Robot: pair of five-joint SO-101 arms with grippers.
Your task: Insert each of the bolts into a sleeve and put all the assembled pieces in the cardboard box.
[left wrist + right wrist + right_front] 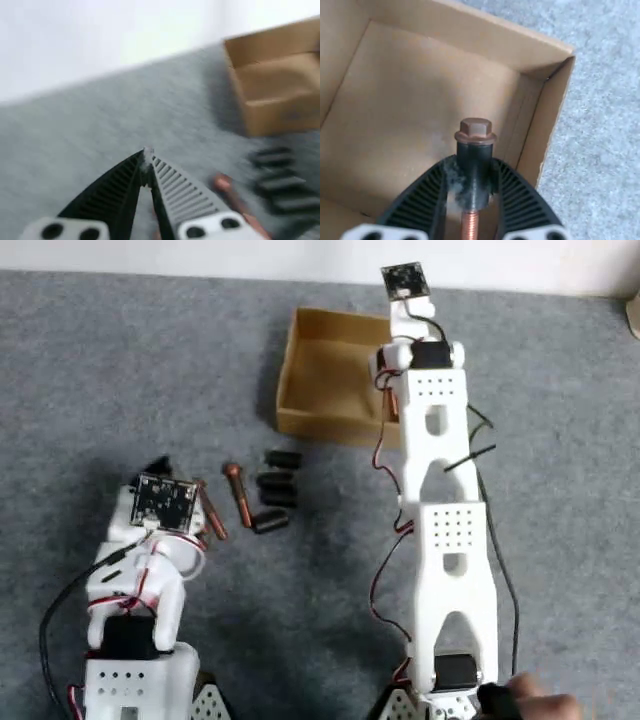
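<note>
The right pincer (pixel 473 162) clamps a black sleeve (pixel 472 185) carrying a copper hexagonal-head bolt (pixel 475 131), with the brown cardboard box (pixel 540 50) beneath it; the left pincer (pixel 146 161) is closed and empty.

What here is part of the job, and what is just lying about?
Part of the job:
box
loose bolts
loose sleeves
bolt in a sleeve, held in the right arm's jaws over the box

Just there:
grey mat
wires on the arms
</note>
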